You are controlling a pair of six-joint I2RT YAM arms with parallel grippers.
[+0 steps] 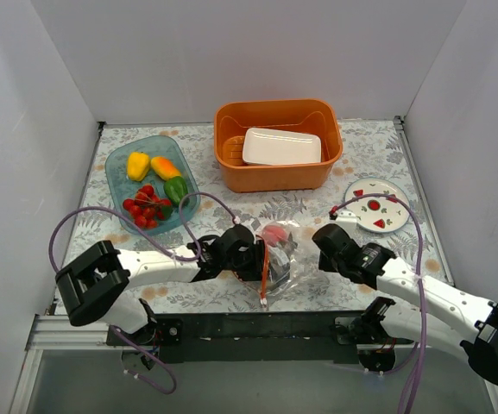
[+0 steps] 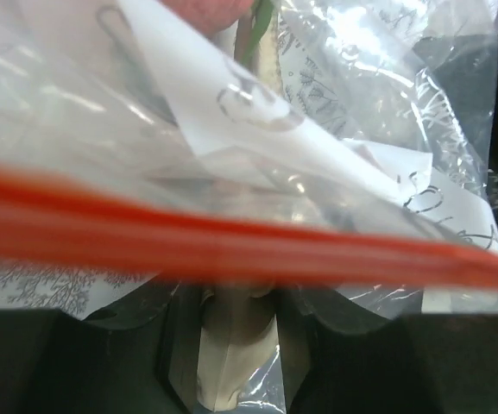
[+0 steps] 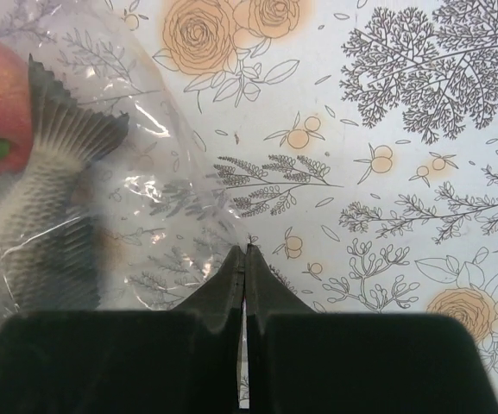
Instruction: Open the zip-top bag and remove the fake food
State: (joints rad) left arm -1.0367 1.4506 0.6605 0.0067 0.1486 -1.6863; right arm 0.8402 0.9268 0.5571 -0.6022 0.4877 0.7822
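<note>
Zip-top bag (image 1: 279, 259) lies on the flowered table (image 1: 378, 147) near its front edge, between your two arms. Your left gripper (image 2: 236, 345) is clamped on a pale beige piece of toy food just beside the orange-red zip strip (image 2: 249, 246). Your right gripper (image 3: 246, 252) has its fingers pressed together at the bag's right edge; you cannot tell whether they pinch any film. Inside the bag sit a pinkish-red piece (image 1: 274, 234) and a grey toy fish (image 3: 59, 138). Peppers (image 1: 164, 168) and cherry tomatoes (image 1: 145, 207) lie in the teal tray (image 1: 115, 159).
</note>
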